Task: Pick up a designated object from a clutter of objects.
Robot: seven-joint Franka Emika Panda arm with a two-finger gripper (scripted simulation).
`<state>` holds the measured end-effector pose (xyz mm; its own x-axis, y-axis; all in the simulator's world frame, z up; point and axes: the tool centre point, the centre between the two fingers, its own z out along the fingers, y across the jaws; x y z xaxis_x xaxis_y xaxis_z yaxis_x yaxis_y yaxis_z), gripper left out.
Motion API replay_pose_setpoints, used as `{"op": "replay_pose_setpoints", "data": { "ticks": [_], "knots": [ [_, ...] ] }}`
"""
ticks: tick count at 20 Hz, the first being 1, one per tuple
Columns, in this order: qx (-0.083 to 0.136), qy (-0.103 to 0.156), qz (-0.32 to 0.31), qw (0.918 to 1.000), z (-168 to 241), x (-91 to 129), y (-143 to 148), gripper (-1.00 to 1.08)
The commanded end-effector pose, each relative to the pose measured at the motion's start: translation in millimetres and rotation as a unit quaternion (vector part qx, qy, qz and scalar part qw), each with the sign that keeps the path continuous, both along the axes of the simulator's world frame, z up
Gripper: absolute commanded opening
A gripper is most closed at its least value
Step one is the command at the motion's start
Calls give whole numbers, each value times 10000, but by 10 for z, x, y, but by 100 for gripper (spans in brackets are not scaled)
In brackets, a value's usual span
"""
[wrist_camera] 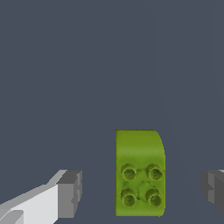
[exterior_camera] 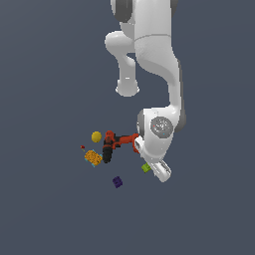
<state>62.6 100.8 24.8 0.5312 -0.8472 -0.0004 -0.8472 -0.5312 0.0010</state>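
One green block (wrist_camera: 139,173) between spread hand (wrist_camera: 142,192) fingers.

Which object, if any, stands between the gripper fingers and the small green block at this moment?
Nothing visible does. In the wrist view the green block lies on bare floor between the two open fingers, with a clear gap on each side. The drill and the purple block lie apart from it.

green block (wrist_camera: 139,173): plastic look, smooth, faint sheen, four moulded round studs
gripper (wrist_camera: 140,192): white smooth shell, finger pads (wrist_camera: 70,194) matt grey
arm (exterior_camera: 157,55): glossy white casing, smooth
power drill (exterior_camera: 115,143): red and black, plastic-looking
yellow ball (exterior_camera: 96,136): smooth, matt
orange block (exterior_camera: 93,157): patterned surface
floor (exterior_camera: 45,74): flat matt grey-blue
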Motion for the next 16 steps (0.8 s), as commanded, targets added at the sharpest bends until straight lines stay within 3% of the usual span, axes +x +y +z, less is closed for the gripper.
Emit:
{"op": "replay_pose_setpoints", "data": {
  "ticks": [1, 5, 6, 16],
  "knots": [
    [1, -5, -4, 10000, -85, 3, 0, 100],
    [1, -5, -4, 10000, -124, 12, 3, 100],
    [1, -5, -4, 10000, -124, 12, 3, -100],
    [13, -73, -2, 10000, -52, 63, 12, -100]
  ]
}}
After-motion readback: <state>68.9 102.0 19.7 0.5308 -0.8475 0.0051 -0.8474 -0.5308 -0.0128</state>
